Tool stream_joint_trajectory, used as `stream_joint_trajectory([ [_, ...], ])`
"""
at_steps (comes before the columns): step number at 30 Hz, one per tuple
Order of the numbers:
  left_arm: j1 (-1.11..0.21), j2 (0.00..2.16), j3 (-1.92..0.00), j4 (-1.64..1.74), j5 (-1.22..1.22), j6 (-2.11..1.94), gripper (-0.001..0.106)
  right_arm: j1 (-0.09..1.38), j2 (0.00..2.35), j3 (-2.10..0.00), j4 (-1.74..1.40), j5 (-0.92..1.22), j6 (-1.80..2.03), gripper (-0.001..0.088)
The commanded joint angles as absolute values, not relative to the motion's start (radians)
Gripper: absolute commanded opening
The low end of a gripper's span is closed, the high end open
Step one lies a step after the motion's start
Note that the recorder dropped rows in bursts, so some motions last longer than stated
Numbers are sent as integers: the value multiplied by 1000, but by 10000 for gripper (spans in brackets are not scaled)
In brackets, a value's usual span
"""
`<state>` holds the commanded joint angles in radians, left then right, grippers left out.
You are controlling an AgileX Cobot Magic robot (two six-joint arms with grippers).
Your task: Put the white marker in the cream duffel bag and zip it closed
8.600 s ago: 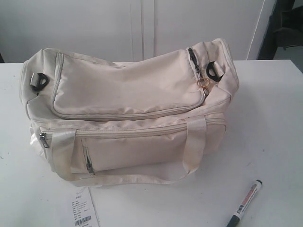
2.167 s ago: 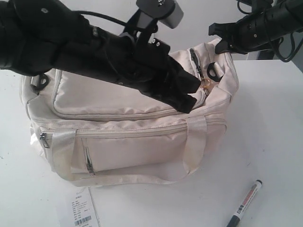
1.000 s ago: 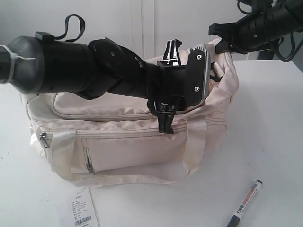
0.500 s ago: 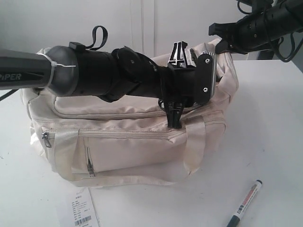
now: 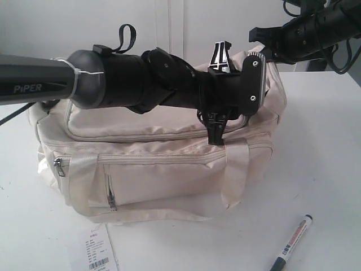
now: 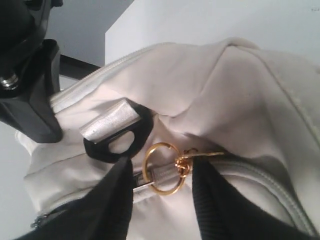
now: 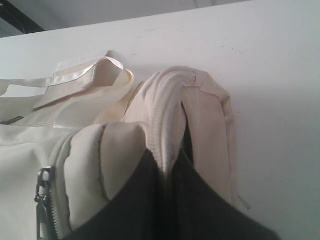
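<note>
The cream duffel bag (image 5: pixel 158 164) lies on the white table, main zip closed. The white marker (image 5: pixel 291 243) lies on the table in front of the bag's right end, away from both grippers. My left gripper (image 6: pixel 162 172) is open over the bag's right end. Its two black fingers straddle the gold ring zip pull (image 6: pixel 162 168) without pinching it. In the exterior view the left wrist (image 5: pixel 248 84) hides those fingers. My right gripper (image 7: pixel 169 159) is shut on a fold of the bag's end fabric (image 7: pixel 172 115), with its arm (image 5: pixel 304 31) coming in from the upper right.
A black end buckle (image 6: pixel 117 142) sits just beside the gold ring. A metal zip slider (image 7: pixel 44 192) shows on the bag's side. A white paper tag with a barcode (image 5: pixel 96 255) lies near the table's front edge. My long left arm (image 5: pixel 113 84) spans over the bag's top.
The left wrist has moved right and a little up along the bag's top, toward its right end. The bag has shifted slightly. The marker has stayed put.
</note>
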<state>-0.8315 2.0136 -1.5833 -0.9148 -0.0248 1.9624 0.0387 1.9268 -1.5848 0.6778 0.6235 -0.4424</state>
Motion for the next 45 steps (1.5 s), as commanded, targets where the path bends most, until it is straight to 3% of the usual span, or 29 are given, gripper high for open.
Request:
stream_joint_trajectory([
  [7,-832,2038,-1585,-915,-110,1962,438,39,1927,-1585,678,623,-442,0],
  [13,-832,2023,-1585,-922,-114,1909,332,39,1927,-1585,678,623,-442,0],
  [23,-825,1942,-1585,-956,144,1703,622,39,1927,-1585,678,624,-442,0],
  [36,-737,1925,-1585,-733,380,1507,618,39,1927,-1585,678,624,-442,0],
  [45,-752,1892,-1595,-829,197,1488,618,39,1927,-1585,678,624,-442,0],
])
